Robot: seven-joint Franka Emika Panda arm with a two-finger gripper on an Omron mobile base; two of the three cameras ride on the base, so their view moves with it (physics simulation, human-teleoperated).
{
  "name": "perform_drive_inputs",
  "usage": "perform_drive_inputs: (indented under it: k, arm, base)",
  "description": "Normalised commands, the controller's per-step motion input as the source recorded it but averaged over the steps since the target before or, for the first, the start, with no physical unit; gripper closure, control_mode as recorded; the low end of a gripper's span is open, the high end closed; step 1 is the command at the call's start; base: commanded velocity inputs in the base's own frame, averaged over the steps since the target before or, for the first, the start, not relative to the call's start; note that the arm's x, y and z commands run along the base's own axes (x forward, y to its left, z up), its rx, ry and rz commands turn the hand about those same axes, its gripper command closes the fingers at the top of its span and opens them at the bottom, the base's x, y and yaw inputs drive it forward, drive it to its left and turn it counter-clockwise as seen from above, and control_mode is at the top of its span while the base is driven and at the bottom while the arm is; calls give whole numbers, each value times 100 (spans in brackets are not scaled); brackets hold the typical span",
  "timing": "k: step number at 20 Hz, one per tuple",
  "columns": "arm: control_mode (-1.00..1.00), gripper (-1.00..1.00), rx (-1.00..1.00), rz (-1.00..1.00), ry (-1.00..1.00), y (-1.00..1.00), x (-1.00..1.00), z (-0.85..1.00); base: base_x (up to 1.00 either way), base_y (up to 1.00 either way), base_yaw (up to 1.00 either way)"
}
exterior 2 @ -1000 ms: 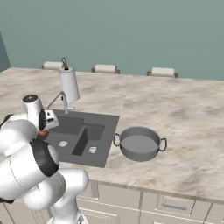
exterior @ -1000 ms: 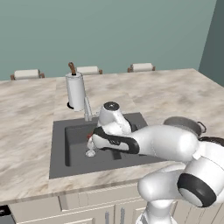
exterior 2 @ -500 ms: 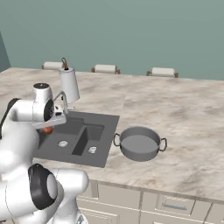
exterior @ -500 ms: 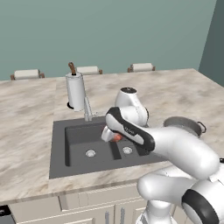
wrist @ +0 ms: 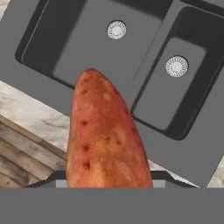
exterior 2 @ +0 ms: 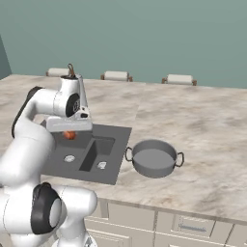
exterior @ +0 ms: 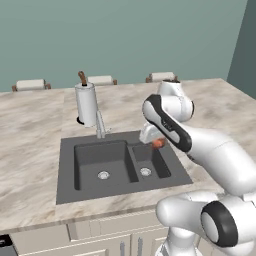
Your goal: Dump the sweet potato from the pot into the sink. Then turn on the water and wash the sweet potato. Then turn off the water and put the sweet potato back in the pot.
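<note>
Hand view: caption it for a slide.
End effector holds the sweet potato above the double-basin sink.

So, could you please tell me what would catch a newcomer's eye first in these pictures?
First, the orange sweet potato, looming large in the hand view, held in the hand above the dark double-basin sink. Next, the grey pot on the marble counter to the right of the sink, with nothing in it. Behind the sink stands a white paper-towel roll beside the faucet.
</note>
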Motion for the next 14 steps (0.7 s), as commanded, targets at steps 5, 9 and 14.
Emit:
perform_drive_inputs:
  k: [5,9,14]
  arm:
    - [-100,100,-13,-23,10,-88,8,20]
    - [-100,100,-13,-23,8,-88,23,5]
    - [-100,100,-10,-22,6,-89,23,-1]
  base:
    - [0,0,0]
    - [0,0,0]
    - [0,0,0]
